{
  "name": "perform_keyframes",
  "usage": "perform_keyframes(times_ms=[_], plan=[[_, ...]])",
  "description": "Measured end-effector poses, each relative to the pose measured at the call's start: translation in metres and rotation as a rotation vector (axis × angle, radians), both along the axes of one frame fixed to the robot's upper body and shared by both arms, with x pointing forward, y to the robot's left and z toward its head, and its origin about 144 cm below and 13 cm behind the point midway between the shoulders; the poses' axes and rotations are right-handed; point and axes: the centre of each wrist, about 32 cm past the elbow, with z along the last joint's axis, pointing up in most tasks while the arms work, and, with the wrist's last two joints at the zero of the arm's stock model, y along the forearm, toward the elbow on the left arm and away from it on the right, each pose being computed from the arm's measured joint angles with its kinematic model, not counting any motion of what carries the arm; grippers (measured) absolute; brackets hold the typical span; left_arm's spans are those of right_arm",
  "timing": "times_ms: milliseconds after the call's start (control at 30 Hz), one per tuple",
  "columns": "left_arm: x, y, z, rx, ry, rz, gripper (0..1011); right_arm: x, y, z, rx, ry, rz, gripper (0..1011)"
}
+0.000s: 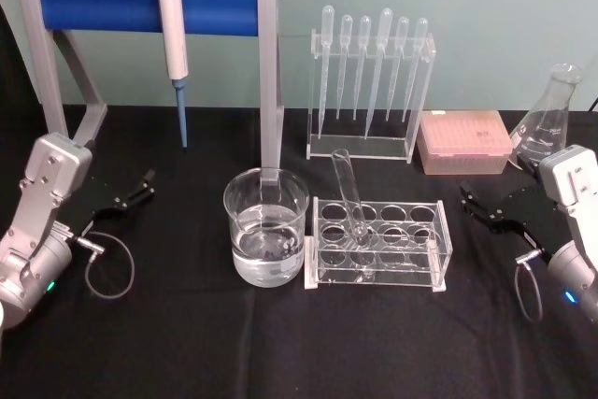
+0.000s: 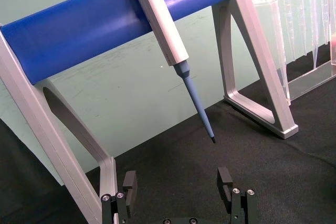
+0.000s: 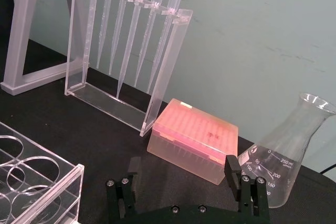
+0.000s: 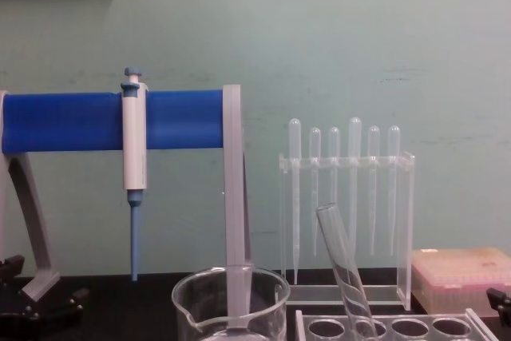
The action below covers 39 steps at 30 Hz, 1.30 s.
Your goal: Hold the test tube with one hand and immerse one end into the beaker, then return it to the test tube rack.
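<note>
from the head view i saw the test tube (image 1: 348, 184) leaning in the test tube rack (image 1: 439, 263), just right of the beaker (image 1: 235, 235), which held clear liquid. the left end effector (image 1: 142, 186) sat at the left of the black desk (image 1: 280, 343) and the right end effector (image 1: 472, 201) at the right, both well apart from the tube. in the left wrist view its fingers (image 2: 129, 184) stood apart, gripping nothing, facing the pipettor (image 2: 163, 24). in the right wrist view that arm's fingers (image 3: 231, 167) were likewise apart, near a pink tip box (image 3: 191, 140) and a flask (image 3: 283, 166). the chest view showed the tube's open top tilted left above the rack.
</note>
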Motion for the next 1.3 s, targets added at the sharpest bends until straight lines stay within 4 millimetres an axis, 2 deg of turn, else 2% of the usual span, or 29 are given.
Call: perform_keyframes(times_ms=[200,400,667,833,967,1300], plan=[[0.000,0.000,0.000,0.000,0.000,0.000,1000,0.000,0.000,0.000,0.000,0.000,0.000,1002],[0.000,0.000,0.000,0.000,0.000,0.000,1000,-0.012,-0.005,0.008,-0.009,-0.016,0.008,1002],[0.000,0.000,0.000,0.000,0.000,0.000,1000,-0.047,-0.005,0.040,-0.031,-0.026,0.079,1002],[0.000,0.000,0.000,0.000,0.000,0.000,1000,-0.057,0.000,0.058,0.000,0.017,0.176,1002],[0.000,0.000,0.000,0.000,0.000,0.000,1000,-0.053,0.008,0.068,0.042,0.055,0.270,1002],[0.000,0.000,0.000,0.000,0.000,0.000,1000,-0.013,0.046,0.075,0.115,0.140,0.444,1002]])
